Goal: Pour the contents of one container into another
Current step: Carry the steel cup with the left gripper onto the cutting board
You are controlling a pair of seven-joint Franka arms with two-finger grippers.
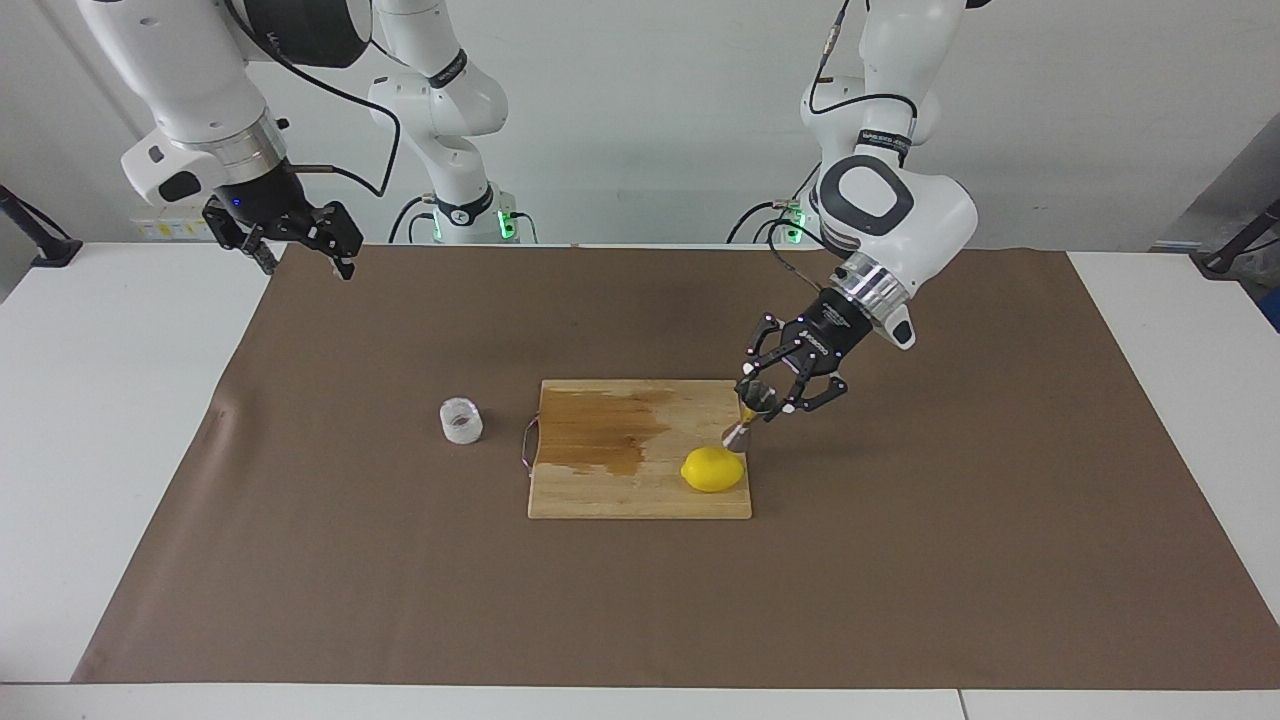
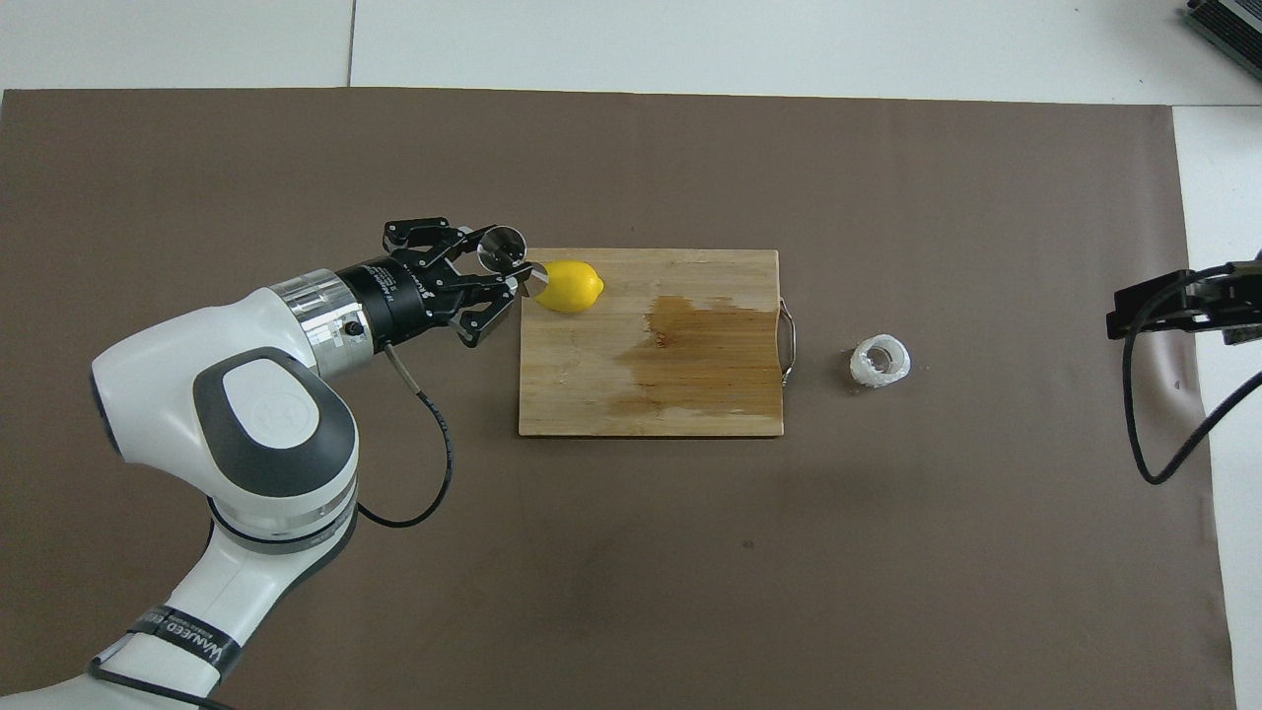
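The frosted glass cup [image 1: 461, 420] [image 2: 880, 361] stands upright on the brown mat, beside the handle end of the cutting board. My left gripper [image 1: 766, 402] [image 2: 491, 268] is shut on the steel jigger [image 1: 746, 418] [image 2: 505, 248], which hangs tilted in the air. It is over the end of the board toward the left arm, well above the lemon [image 1: 712, 469] [image 2: 567, 286]. My right gripper [image 1: 305, 262] [image 2: 1124, 314] waits open and holds nothing, raised over the mat's edge at the right arm's end of the table.
A wooden cutting board [image 1: 600, 495] [image 2: 592, 394] lies mid-table with a dark wet stain [image 1: 605, 432] and a metal handle [image 2: 786, 342] facing the cup. The brown mat [image 1: 900, 600] covers most of the white table.
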